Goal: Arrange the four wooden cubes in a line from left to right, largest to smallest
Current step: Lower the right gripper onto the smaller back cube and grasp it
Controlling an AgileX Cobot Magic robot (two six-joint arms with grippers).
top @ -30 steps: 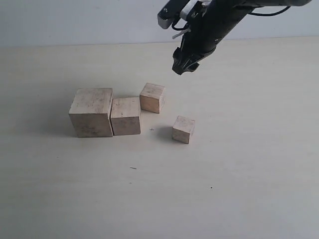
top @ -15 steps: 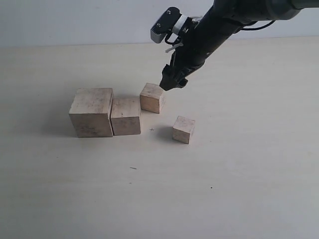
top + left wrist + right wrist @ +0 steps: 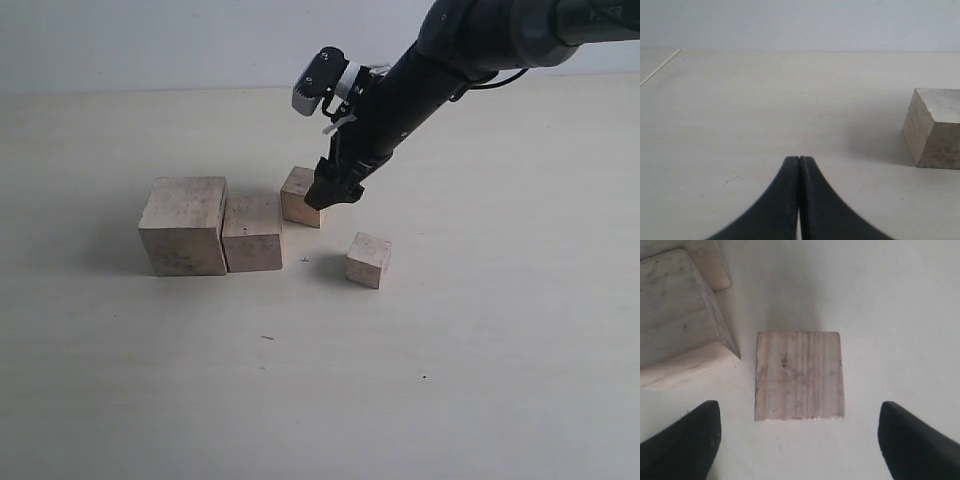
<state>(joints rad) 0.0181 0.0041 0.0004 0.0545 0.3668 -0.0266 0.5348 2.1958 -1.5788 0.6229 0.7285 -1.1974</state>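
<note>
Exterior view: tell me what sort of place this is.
Probably a robot test bench rather than a home or workshop: a bare pale table, a blank wall, and a black robot arm whose right gripper hangs open at a plain wooden cube.

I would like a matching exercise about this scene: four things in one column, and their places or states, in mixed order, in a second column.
Things:
1. largest cube
2. third-largest cube
3. smallest cube
4. left gripper

Places or states:
A. shut, above bare table
B. alone, at the right of the group
C. at the far left, against the second-largest cube
D. below the open right gripper

Pairs: 1-C, 2-D, 3-B, 4-A
</note>
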